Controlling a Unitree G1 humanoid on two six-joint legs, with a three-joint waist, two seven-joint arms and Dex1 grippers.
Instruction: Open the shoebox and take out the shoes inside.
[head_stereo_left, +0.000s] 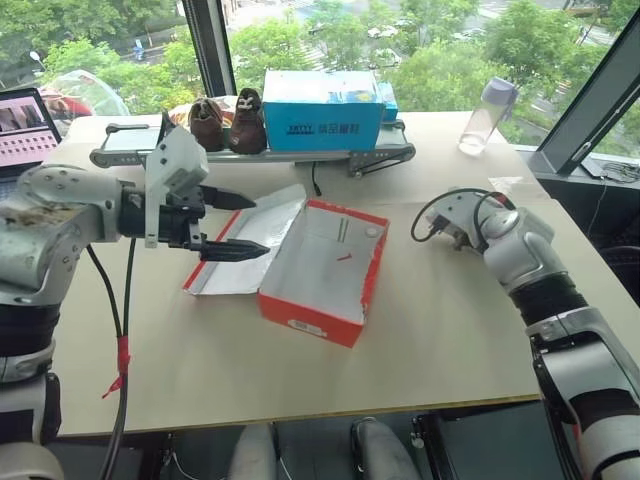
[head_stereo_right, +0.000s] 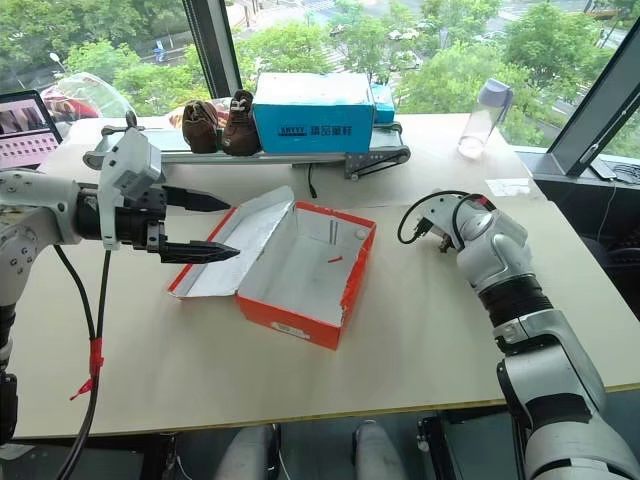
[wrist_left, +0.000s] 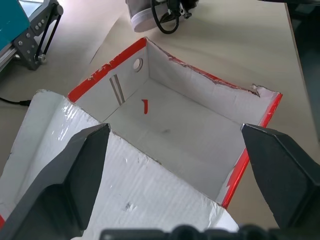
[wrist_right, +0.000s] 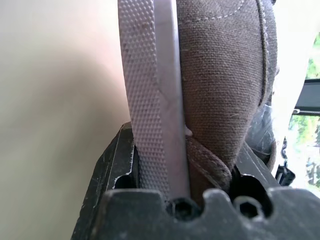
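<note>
Right wrist view: right hand (wrist_right: 185, 165) clamps 1 grey shoe (wrist_right: 225, 75) low over the surface (head_stereo_left: 440, 330), beside the open, empty shoebox (head_stereo_left: 335, 265). Left hand (head_stereo_left: 225, 225) hovers wide above the lid. Risk: a shallow pinch lets the shoe twist and tumble on release.

An office or lab: beige worktable (head_stereo_left: 450, 330), laptop (head_stereo_left: 25, 125), large windows (head_stereo_left: 440, 40) over trees.
</note>
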